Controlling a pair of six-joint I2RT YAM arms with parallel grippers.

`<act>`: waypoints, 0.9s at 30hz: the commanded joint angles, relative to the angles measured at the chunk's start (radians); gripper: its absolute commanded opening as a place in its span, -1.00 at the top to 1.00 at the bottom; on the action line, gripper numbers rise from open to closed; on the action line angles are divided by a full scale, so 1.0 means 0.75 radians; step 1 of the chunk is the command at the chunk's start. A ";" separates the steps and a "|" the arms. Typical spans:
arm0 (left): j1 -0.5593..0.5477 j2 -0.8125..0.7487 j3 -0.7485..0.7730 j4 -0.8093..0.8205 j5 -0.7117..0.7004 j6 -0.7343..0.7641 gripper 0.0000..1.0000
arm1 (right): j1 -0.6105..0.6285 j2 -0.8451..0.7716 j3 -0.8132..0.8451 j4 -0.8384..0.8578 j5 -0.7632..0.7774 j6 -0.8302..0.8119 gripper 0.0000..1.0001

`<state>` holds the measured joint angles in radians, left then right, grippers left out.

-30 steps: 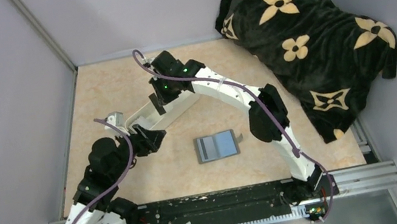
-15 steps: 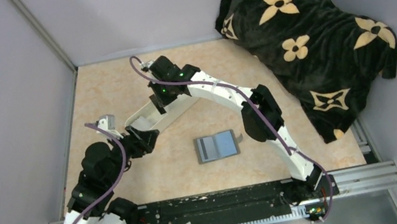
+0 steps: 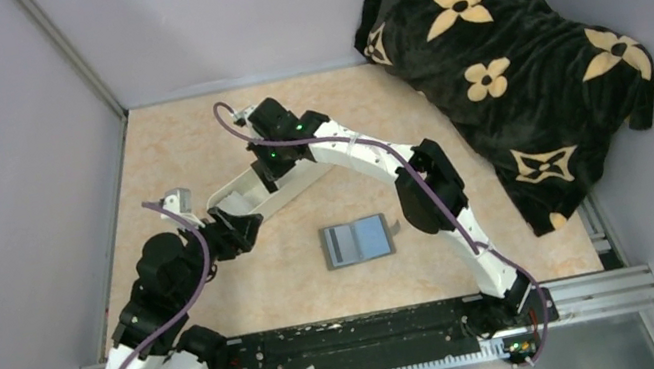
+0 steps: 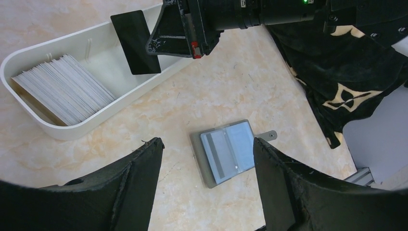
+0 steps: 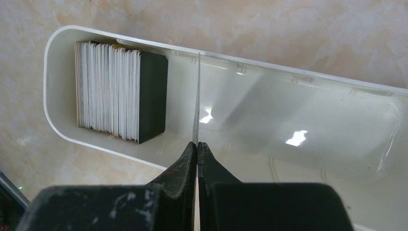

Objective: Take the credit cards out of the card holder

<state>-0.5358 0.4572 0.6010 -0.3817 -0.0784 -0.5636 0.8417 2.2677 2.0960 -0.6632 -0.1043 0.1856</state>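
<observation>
The right gripper (image 5: 197, 144) is pinching a black credit card (image 4: 135, 42) edge-on, its fingers pressed together on it, over the white tray (image 5: 298, 79). If the card is tilting at release, it may catch the near rim just under the fingertips and slide outside. The card stack (image 5: 120, 96) is sitting to the fingers' left, with bare tray floor ahead and rightward. The left gripper (image 4: 207, 142) is hovering spread and empty. The card holder (image 4: 227, 151) is lying open just ahead of it, and the tray's end is close on its left.

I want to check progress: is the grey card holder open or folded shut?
Open. The card holder lies spread flat on the table, inner pockets facing up.
</observation>
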 commanded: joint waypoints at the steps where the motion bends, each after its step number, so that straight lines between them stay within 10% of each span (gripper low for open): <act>1: 0.007 0.000 -0.017 0.030 -0.009 0.018 -0.50 | 0.009 -0.050 -0.023 -0.096 0.033 -0.067 1.00; 27: 0.005 0.035 -0.070 0.092 0.024 0.025 -0.50 | 0.015 -0.149 -0.082 -0.102 0.040 -0.033 1.00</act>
<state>-0.5358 0.4854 0.5591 -0.3428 -0.0738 -0.5625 0.8429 2.2379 1.9663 -0.7158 -0.0978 0.1528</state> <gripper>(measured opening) 0.750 0.007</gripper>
